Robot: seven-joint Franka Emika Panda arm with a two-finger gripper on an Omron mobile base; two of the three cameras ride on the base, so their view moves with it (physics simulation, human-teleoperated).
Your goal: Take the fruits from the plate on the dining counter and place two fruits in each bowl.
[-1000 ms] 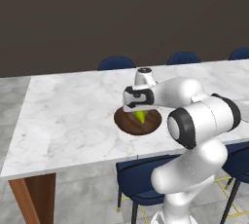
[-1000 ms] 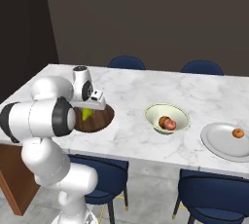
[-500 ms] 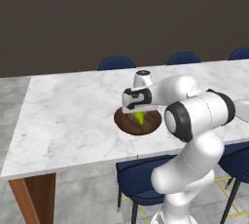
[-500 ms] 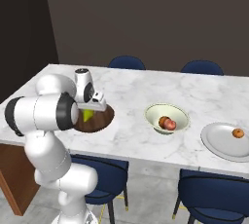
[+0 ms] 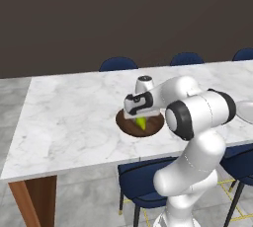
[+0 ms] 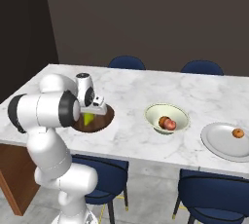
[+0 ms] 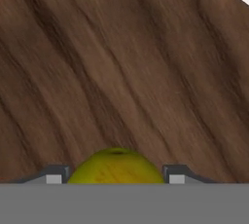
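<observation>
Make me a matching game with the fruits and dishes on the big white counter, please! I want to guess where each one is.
Things:
1. green-yellow fruit
2. red-pink fruit
3. orange fruit
4. wooden bowl

Places:
A. on the grey plate
B. under the gripper
C. between the gripper's fingers
D. in the cream bowl

Pairs: 1-C, 2-D, 3-A, 4-B

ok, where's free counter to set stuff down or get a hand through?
Bare marble stretches left of the wooden bowl toward the counter's end. There are narrower gaps between that bowl and the cream bowl, and between cream bowl and plate. Crowded over the wooden bowl: the gripper holds the green fruit there.
</observation>
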